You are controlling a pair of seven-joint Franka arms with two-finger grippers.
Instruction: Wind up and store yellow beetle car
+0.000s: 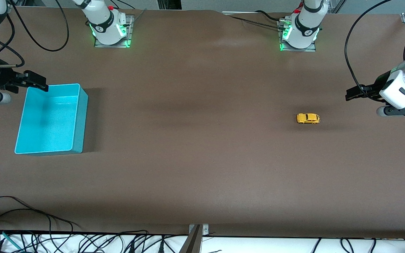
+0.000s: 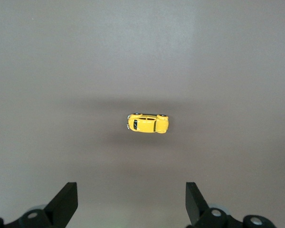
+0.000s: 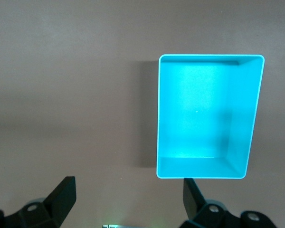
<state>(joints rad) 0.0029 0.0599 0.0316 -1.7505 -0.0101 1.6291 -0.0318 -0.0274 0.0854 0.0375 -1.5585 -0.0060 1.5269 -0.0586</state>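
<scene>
yellow beetle car on table, w/ teal bin well apart

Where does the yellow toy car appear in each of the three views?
Front view: the yellow toy car stands on the brown table, toward the left arm's end, with nothing touching it.
Left wrist view: the car sits near the picture's middle, ahead of the open left gripper.
Right wrist view: not in it.
Shared landmark: the brown table top.

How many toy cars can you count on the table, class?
1. The car stands on the table toward the left arm's end, apart from the bin, which is empty. No spot looks able to hide another.
</scene>
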